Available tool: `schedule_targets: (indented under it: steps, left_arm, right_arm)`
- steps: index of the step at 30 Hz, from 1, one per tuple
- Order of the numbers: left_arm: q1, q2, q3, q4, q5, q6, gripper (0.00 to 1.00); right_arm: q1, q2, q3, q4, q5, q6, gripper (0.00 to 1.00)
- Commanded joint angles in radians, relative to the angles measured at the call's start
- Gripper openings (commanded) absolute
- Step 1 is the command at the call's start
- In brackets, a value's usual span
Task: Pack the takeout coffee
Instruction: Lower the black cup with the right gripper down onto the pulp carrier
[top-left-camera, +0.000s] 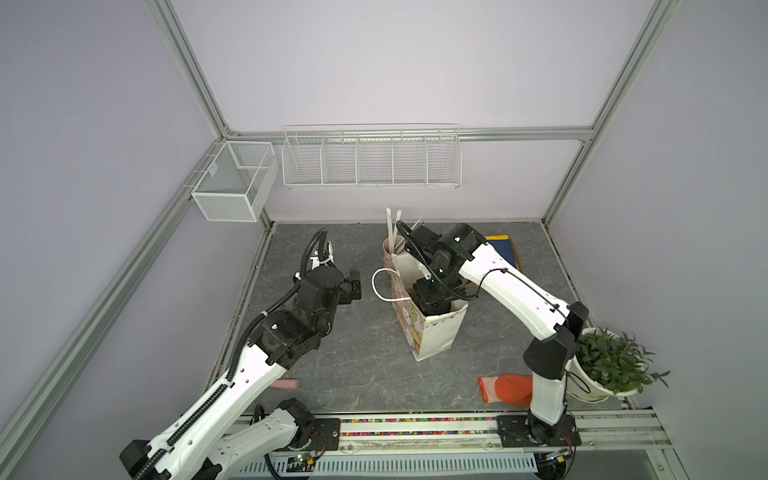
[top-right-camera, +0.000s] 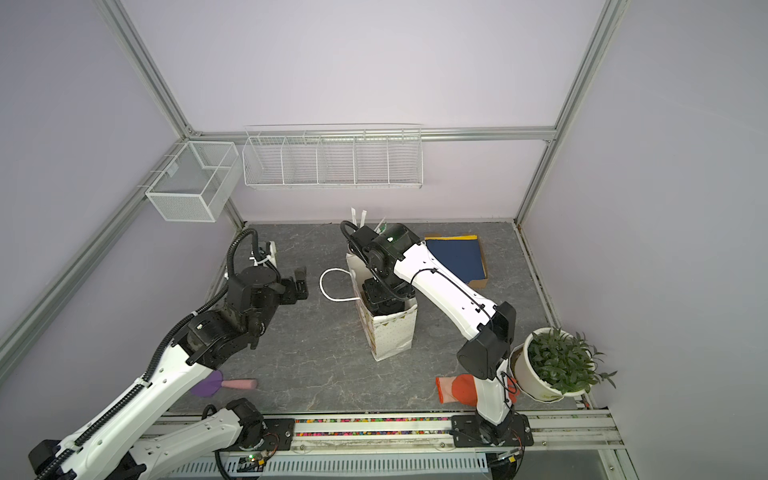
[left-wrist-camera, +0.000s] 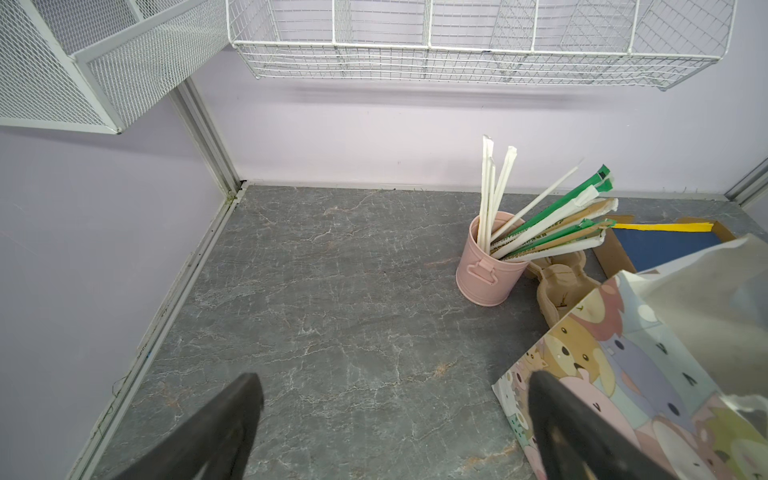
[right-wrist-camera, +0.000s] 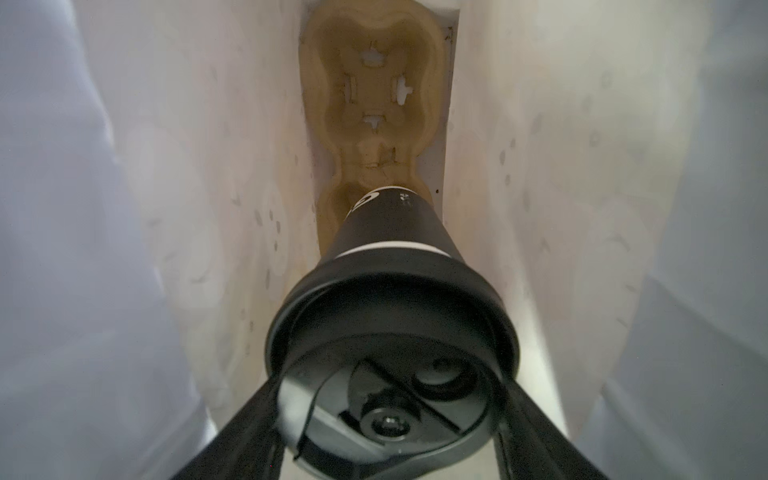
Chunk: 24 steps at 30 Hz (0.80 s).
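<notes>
Small black paper cup, white lettering low on its side, round black plastic lid fitted. It sits upright inside the cartoon-printed paper gift bag, between the bag's pale inner walls.

Right jaws clamp the lid's rim from two sides, spread fairly wide to span it.

Cup's base meets the nearer pocket of a brown moulded-pulp cup carrier lying on the bag's bottom. Cannot tell whether the cup is fully seated.

In both top views the right arm's wrist dips into the bag's open mouth and hides the cup. The bag stands upright near mid-bench.

Left jaws stand wide apart with nothing between them. They hover over the grey marble-patterned bench, just beside the bag's printed side.

Behind the bag is a pink metal bucket of paper-wrapped straws. More pulp carriers lie between bucket and bag.
</notes>
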Motion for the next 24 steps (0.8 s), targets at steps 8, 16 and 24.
schedule_targets:
  steps: [8, 16, 24]
  left_arm:
    - [0.005, -0.006, -0.01, 0.002, 0.002, -0.006, 1.0]
    - [0.005, -0.004, -0.01, 0.002, 0.003, -0.005, 1.0]
    - [0.005, -0.003, -0.01, 0.004, 0.0, -0.004, 1.0]
  right_arm:
    - [-0.012, 0.004, -0.015, -0.029, -0.006, 0.048, 0.71]
    - [-0.009, -0.005, -0.089, 0.021, -0.01, 0.058, 0.71]
    - [-0.011, -0.001, -0.127, 0.067, -0.024, 0.048, 0.71]
